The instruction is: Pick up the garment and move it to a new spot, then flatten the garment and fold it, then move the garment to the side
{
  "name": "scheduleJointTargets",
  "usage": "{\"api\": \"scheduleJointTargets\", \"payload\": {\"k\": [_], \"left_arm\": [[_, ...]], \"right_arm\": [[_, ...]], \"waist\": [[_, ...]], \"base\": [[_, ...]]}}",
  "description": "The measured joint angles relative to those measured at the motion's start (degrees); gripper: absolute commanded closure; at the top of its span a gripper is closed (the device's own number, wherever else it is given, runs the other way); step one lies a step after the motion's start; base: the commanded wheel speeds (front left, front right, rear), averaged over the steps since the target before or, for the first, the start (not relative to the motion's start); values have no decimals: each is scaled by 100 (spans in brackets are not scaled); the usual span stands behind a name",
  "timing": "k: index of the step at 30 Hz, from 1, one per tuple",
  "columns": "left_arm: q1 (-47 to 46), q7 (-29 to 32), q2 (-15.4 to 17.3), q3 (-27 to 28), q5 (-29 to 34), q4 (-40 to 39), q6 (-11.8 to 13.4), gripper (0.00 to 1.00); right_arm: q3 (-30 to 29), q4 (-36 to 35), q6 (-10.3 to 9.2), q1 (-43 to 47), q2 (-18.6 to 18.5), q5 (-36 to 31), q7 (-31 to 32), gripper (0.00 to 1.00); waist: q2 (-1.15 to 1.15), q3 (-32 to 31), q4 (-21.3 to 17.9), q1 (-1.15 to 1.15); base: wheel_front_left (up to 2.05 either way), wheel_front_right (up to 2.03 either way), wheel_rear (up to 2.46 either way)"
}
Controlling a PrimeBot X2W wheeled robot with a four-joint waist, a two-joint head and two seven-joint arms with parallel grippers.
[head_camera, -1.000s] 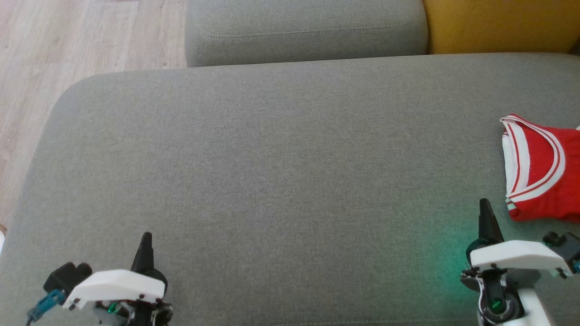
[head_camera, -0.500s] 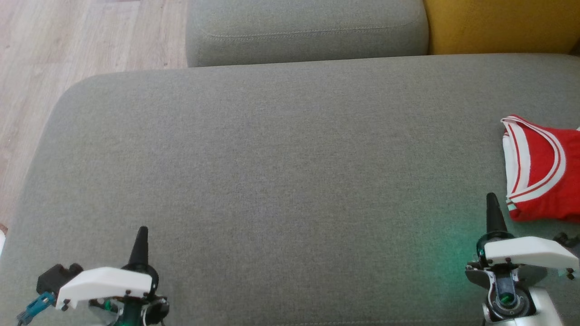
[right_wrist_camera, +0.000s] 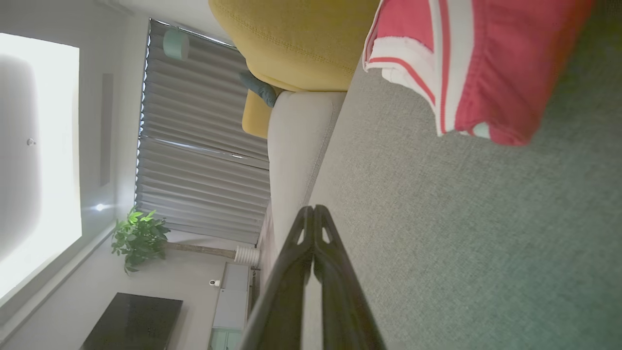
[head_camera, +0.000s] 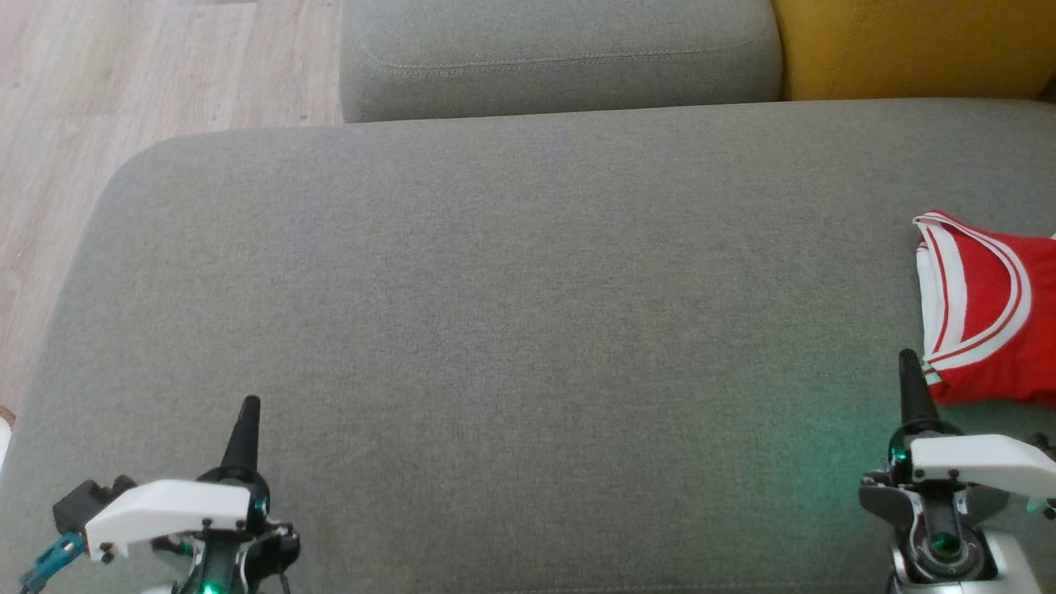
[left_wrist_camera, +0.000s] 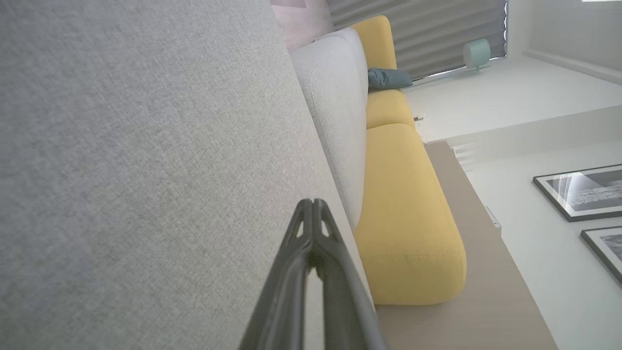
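Note:
The garment (head_camera: 990, 318) is red with white and red striped trim and lies folded at the right edge of the grey sofa seat (head_camera: 511, 313). In the right wrist view the garment (right_wrist_camera: 476, 58) fills the upper right corner. My right gripper (head_camera: 907, 359) is shut and empty, its tip just left of the garment's near corner and apart from it. The same shut fingertips (right_wrist_camera: 313, 210) meet in the right wrist view. My left gripper (head_camera: 248, 404) is shut and empty at the lower left, far from the garment, and its fingertips (left_wrist_camera: 312, 203) are pressed together.
A grey back cushion (head_camera: 561, 54) and a yellow cushion (head_camera: 907, 45) stand behind the seat. Wooden floor (head_camera: 124, 82) lies beyond the seat's left edge. The wide middle of the seat is bare fabric.
Both grippers have drifted: the left one up and to the left, the right one to the right, closer to the garment's near corner. The garment has not moved.

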Motion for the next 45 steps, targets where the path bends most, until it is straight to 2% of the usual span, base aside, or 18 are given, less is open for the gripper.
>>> {"api": "scheduleJointTargets", "payload": {"k": [29, 45], "left_arm": [[-126, 456, 0, 344, -1826, -214, -341, 100], [-129, 456, 0, 348, -1878, -218, -353, 100]], "right_arm": [[-219, -581, 0, 124, 0, 1949, 494, 100], [-225, -610, 0, 124, 0, 2002, 494, 100]], "waist": [[0, -13, 26, 0], [0, -14, 26, 0]], "base": [[0, 0, 0], [0, 0, 0]]}}
